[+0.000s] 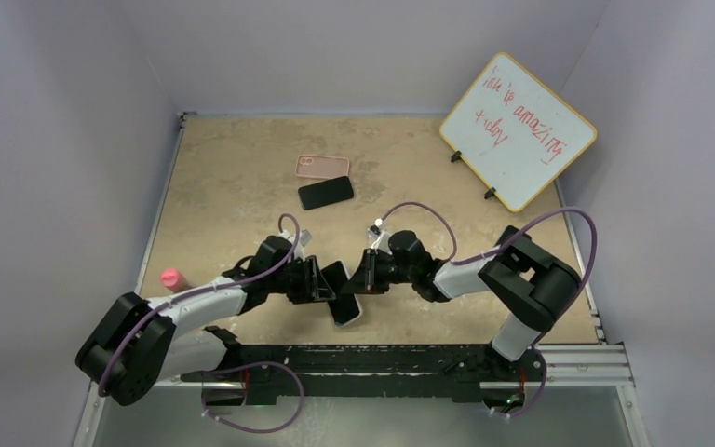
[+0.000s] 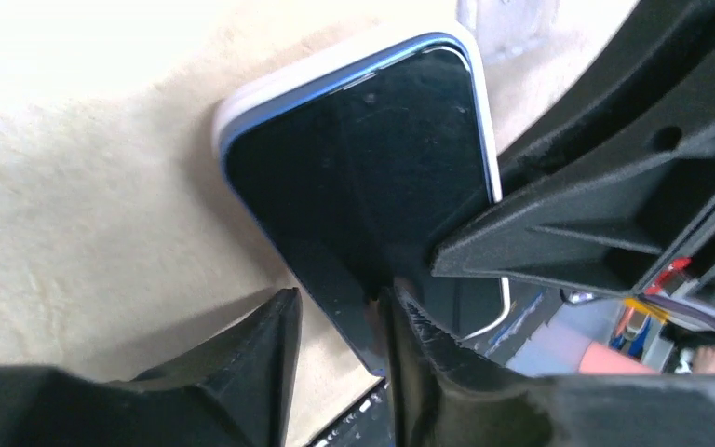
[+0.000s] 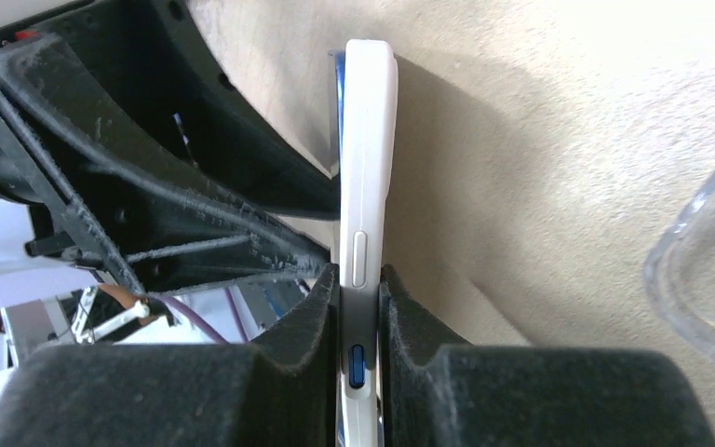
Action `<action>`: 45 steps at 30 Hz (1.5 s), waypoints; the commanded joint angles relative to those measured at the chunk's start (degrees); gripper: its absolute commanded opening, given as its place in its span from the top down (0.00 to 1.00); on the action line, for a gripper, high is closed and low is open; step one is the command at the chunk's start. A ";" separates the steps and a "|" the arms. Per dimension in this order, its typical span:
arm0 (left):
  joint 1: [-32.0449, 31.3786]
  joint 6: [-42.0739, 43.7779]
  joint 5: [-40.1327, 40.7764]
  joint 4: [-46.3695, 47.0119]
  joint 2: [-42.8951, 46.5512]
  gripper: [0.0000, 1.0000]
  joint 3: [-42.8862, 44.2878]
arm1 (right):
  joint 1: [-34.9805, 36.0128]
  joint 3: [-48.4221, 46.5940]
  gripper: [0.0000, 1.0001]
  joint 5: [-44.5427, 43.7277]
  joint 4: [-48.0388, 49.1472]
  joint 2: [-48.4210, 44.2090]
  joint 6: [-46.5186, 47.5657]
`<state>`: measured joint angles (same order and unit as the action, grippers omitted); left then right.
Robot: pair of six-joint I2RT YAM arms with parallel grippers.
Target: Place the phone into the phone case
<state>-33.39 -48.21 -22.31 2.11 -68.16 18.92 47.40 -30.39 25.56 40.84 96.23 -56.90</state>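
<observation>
Near the tabletop's [image 1: 233, 168] front edge, the right fingers [image 3: 410, 326] clamp the phone [image 2: 363, 158] edge-on, its blue rim peeking from a white case [image 3: 368, 140]; the left fingers [image 2: 261, 354] straddle one corner, parted. Seating it well likely means pressing the proud edge flush against a firm clamp. Farther back lie a black handset [image 1: 326, 193] and pink case [image 1: 322, 167].
</observation>
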 commanded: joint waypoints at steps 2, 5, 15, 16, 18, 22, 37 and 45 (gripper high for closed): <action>-0.60 2.72 -3.45 -6.18 7.79 0.39 5.72 | -1.68 -1.80 1.00 4.24 1.73 -6.65 2.55; -0.51 4.55 -1.55 -11.19 12.93 0.17 10.12 | -2.91 -2.79 1.00 4.30 -2.63 -11.48 5.20; -0.51 14.46 -3.37 -14.50 24.05 0.12 20.21 | -4.36 -8.24 1.00 0.71 -18.53 -28.94 15.98; -0.49 14.30 -3.66 -14.34 25.24 0.11 20.57 | -4.35 -8.43 1.00 0.74 -18.54 -30.11 15.83; -0.52 14.24 -5.37 -14.88 26.19 0.11 21.62 | -4.37 -8.19 1.00 0.49 -17.19 -32.39 14.31; -0.49 14.80 -8.26 -16.30 25.89 0.10 23.56 | -4.41 -7.58 1.00 0.52 -14.12 -36.01 10.96; -0.54 3.93 -13.88 -2.28 27.52 0.10 21.18 | -4.41 -5.86 1.00 2.27 -10.51 -47.73 8.49; -0.54 -10.68 -19.17 23.48 29.10 0.12 14.41 | -4.41 -5.35 1.00 9.27 -1.80 -48.52 3.73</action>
<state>-33.89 -50.46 -38.35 8.91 -40.53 35.31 43.09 -34.35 30.04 29.10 49.41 -50.09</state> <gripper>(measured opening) 0.882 0.161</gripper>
